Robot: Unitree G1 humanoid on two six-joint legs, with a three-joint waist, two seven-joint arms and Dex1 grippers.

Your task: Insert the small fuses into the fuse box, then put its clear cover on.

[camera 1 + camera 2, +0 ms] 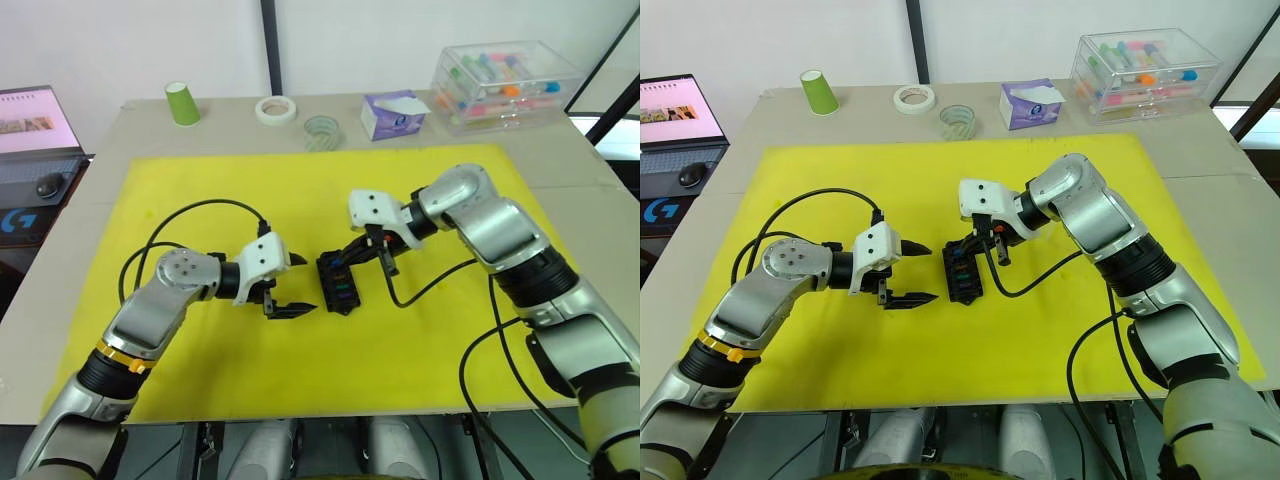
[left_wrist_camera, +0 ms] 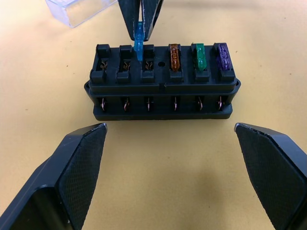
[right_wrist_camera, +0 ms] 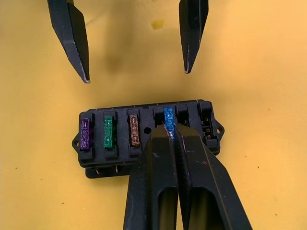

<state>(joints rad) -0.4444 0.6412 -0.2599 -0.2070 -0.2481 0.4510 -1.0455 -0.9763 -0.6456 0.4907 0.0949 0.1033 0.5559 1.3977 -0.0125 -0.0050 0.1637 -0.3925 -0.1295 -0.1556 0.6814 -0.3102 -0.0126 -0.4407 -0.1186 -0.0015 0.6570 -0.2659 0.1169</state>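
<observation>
The fuse box (image 1: 337, 283) lies on the yellow mat (image 1: 420, 340); the right gripper (image 3: 171, 133) pinches a blue fuse (image 2: 138, 44) over a slot, jaws closed on it. The left gripper (image 1: 912, 272) waits just beside the box, jaws wide and empty; the clear cover (image 2: 79, 10) lies behind the box.

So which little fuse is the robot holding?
The blue fuse. The right tool pinches it above the fuse box; the brown, green and purple ones already sit in slots.

right pincer (image 1: 989, 249) over fuse box (image 1: 962, 271) | left pincer (image 1: 917, 272) spread wide beside it | yellow mat (image 1: 1060, 330)
</observation>
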